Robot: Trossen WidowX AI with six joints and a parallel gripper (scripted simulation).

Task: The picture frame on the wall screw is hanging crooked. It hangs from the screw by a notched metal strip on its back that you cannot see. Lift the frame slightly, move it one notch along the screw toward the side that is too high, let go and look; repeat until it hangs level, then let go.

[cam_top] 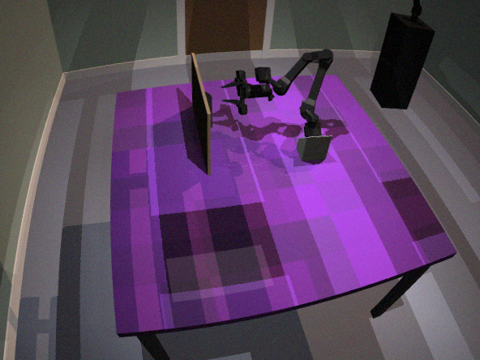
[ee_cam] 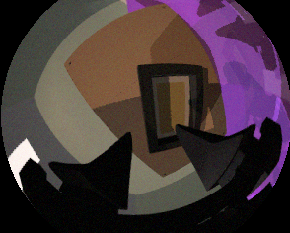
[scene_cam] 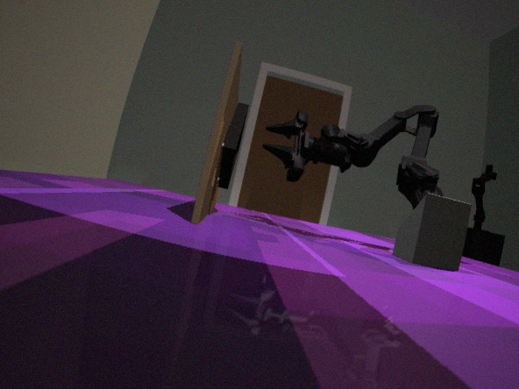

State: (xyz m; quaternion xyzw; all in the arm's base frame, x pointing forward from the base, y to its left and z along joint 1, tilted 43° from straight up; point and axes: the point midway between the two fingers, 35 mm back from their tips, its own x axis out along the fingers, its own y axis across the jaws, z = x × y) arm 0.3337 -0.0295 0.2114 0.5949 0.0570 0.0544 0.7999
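The landmark is the upright tan-edged panel, a flat, wood-brown board standing on the glossy purple table. The black-bordered rectangular picture frame, with grey and yellowish-brown bands inside its border, is on the panel's face that is turned to the arm. In the wrist view its sides do not run parallel to the panel's edges; whether it hangs level, I cannot tell. The black two-fingered gripper is in front of that same face, apart from both panel and frame, its fingers spread partway open with nothing between them. The jointed black arm reaches toward the panel from beside the pale grey angular block, which is well apart from the panel on the table.
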